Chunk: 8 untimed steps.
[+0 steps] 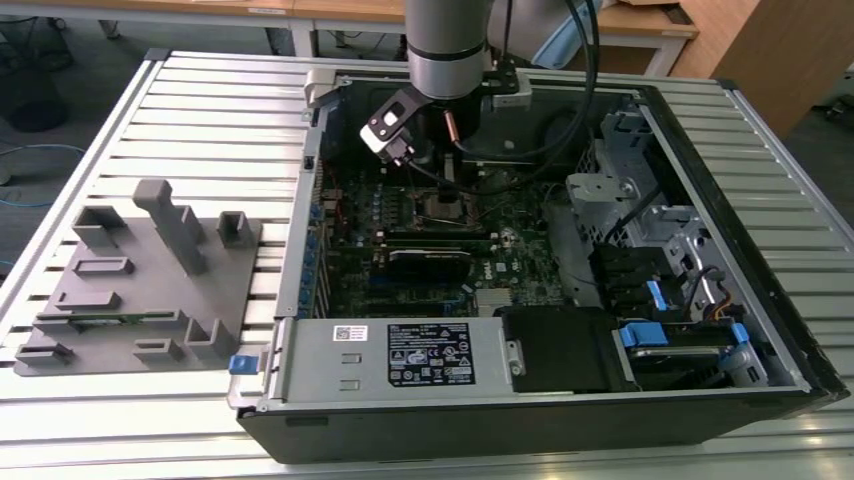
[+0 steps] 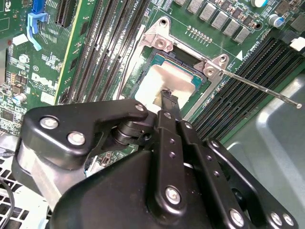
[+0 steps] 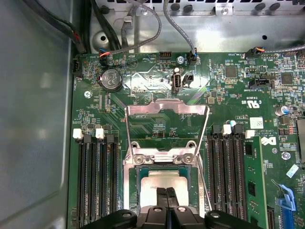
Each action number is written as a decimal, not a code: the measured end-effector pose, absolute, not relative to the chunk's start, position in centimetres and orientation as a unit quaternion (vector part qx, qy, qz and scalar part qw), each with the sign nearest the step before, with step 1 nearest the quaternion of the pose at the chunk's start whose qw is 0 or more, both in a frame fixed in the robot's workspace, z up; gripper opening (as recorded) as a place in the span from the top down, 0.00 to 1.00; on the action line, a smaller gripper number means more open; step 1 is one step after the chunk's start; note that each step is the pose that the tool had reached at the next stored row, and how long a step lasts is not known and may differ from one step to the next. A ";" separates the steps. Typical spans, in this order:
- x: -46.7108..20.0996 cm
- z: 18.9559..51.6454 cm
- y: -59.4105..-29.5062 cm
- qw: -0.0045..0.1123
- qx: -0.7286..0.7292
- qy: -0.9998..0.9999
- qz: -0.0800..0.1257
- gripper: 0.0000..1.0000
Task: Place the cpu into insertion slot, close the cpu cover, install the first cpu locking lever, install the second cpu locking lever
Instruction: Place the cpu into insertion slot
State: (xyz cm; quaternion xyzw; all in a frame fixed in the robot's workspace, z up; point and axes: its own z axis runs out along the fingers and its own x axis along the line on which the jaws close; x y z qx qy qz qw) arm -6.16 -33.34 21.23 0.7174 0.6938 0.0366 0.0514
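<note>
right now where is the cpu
In the first wrist view the cpu sits in the insertion slot, between the two memory slot banks, directly beneath the gripper.

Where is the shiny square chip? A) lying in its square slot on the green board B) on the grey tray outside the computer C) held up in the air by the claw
A: in the first wrist view the cpu lies flat in the insertion slot, with the claw tips just over it.

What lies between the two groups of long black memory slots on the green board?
The small square dark insertion slot lies there, with the flat square silver-grey cpu seated in it, as the first wrist view shows.
</note>
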 end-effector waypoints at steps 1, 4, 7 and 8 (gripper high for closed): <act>-6.2 21.2 -33.3 0.051 0.717 0.694 0.037 0.89; -6.2 21.2 -33.3 0.051 0.717 0.694 0.037 0.89; -6.1 21.2 -33.3 0.045 0.718 0.694 0.030 0.89; -6.1 21.2 -33.3 0.041 0.718 0.695 0.025 0.89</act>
